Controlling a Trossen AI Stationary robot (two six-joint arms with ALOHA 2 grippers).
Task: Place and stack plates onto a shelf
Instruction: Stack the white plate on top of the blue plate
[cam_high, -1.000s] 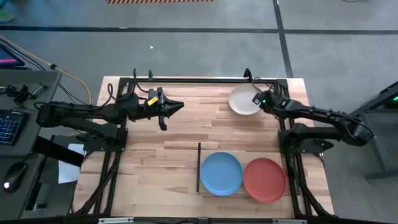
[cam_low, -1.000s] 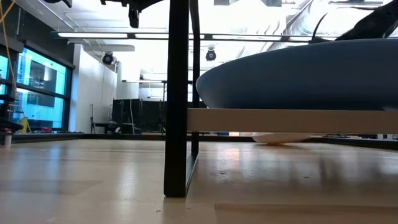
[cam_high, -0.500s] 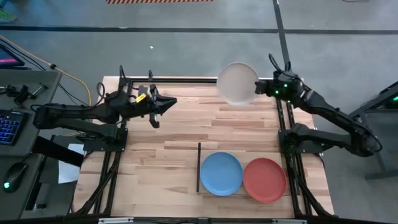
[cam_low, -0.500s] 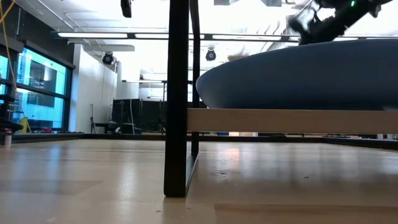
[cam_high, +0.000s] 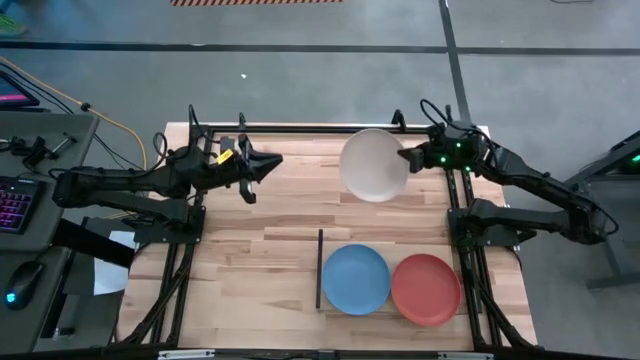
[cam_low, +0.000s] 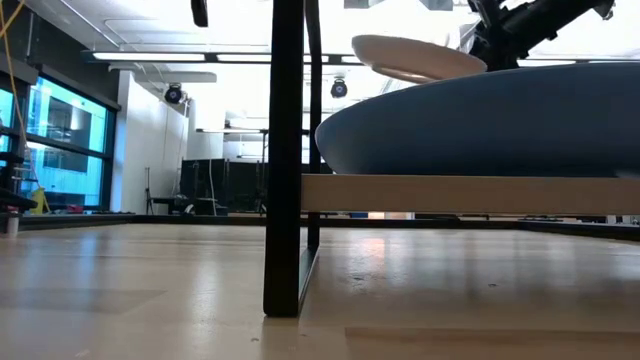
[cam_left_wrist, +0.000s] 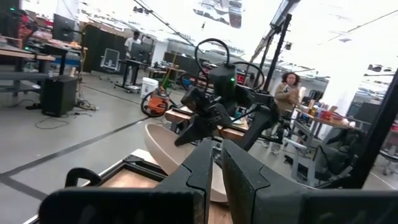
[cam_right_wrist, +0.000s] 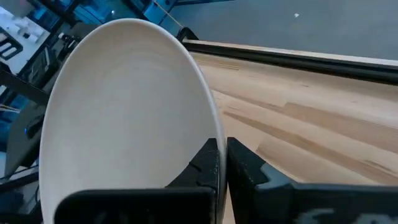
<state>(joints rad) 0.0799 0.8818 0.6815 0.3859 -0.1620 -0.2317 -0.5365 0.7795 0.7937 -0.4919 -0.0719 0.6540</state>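
Cream-white round plastic plate (cam_high: 373, 165) hung above the table's far edge, rim pinched in my right gripper (cam_high: 405, 159). Left gripper (cam_high: 268, 162) closed, empty, well apart. Bare tabletop (cam_high: 250, 250) below it.

Colour rundown from where I'm standing: the cream-white plate (cam_high: 374, 165) is plain off-white, no pattern at all (looks a bit warmer from the low view (cam_low: 415, 58)). At about 6 o'clock from it sits the blue plate (cam_high: 355, 278), solid mid blue, and at that one's 3 o'clock the red plate (cam_high: 426, 289), flat coral-red. The tabletop (cam_high: 250, 250) is pale butcher-block with striped wood staves, framed in black. The shelf's upright strip (cam_high: 319, 269) is black too. Both arms are dark, the left gripper (cam_high: 268, 164) with a yellow tag by it, the right gripper (cam_high: 405, 160) next to a green light.
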